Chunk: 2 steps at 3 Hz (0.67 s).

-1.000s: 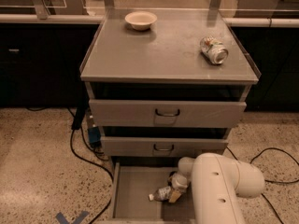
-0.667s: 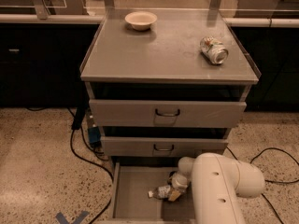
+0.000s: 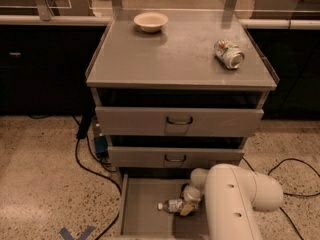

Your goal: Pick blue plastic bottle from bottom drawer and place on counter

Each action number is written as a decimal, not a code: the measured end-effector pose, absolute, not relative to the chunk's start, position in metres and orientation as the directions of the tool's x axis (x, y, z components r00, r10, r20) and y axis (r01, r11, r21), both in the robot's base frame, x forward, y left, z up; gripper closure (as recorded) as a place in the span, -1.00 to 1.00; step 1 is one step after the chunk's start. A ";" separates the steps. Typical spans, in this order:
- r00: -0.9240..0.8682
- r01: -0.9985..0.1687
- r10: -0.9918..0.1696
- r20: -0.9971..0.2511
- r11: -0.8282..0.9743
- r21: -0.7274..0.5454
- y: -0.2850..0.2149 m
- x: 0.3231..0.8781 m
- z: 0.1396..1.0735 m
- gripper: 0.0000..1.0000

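- The bottom drawer (image 3: 142, 204) is standing pulled open at the lower middle of the frame, showing its flat grey floor.
- The blue plastic bottle (image 3: 172, 205) is lying on its side on that floor, right of centre, with its white cap pointing toward the left of the frame.
- The gripper (image 3: 189, 203) is reaching down into the drawer at the bottle's right end, touching or just beside it. I cannot tell whether it is pressed together or pinching the bottle.
- The white arm (image 3: 235, 204) is filling the lower right of the frame and covering the drawer's right part.
- The counter (image 3: 180, 59) is spreading across the upper middle, carrying a pale bowl (image 3: 151, 21) toward its upper left and a crushed can (image 3: 229, 53) toward its right edge, the two well apart.
- Two grey drawers (image 3: 179, 121) with dark handles are sitting between the counter and the open drawer.
- Black cables (image 3: 90, 164) are trailing over the speckled floor (image 3: 40, 174) at the left of the cabinet.
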State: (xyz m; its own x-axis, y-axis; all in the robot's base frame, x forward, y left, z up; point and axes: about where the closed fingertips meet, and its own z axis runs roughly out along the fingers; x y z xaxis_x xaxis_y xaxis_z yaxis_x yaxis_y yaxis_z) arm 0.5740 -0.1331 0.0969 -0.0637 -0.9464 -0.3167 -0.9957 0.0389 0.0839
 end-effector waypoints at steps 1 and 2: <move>-0.063 -0.996 -0.945 -0.321 0.037 0.085 -0.133 0.573 0.098 1.00; -0.063 -0.996 -0.945 -0.321 0.037 0.085 -0.133 0.572 0.098 1.00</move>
